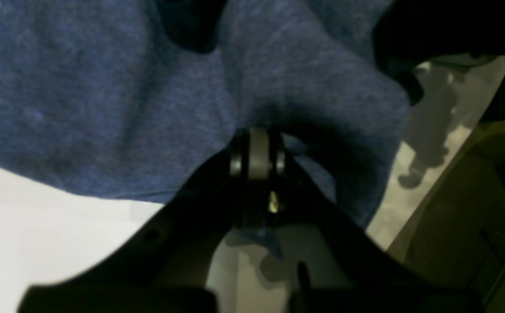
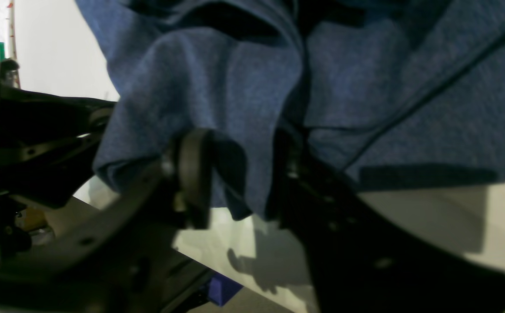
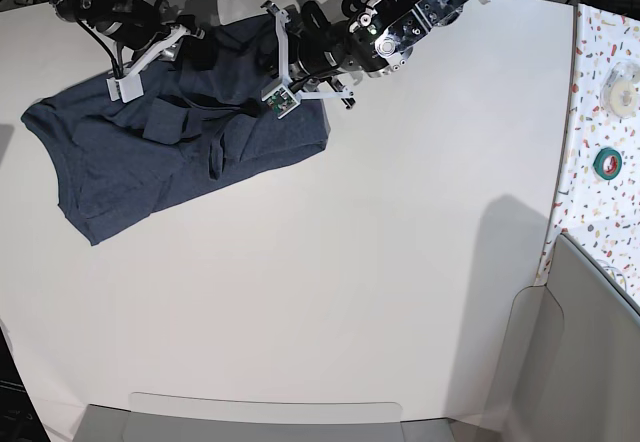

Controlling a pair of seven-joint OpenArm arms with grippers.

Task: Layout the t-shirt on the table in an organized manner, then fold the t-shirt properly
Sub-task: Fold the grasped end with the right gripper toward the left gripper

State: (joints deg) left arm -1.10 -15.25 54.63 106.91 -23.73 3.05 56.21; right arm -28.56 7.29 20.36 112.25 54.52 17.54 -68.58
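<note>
White table [image 3: 350, 292] carries the rumpled t-shirt [image 3: 130, 157] at its far corner. Left gripper [image 1: 255, 150] pinches a fold of it; right gripper [image 2: 239, 174] straddles another fold, jaws narrowly parted.

Bright even base view, dim blurry wrist views, hard shadows on the table [image 3: 400, 262]

Left end effector [image 1: 256, 150] clamped, right end effector [image 2: 239, 174] agape.

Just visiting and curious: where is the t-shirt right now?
In the base view the t-shirt lies rumpled at the white table's far-left corner, its top edge under the left gripper and right gripper.
</note>
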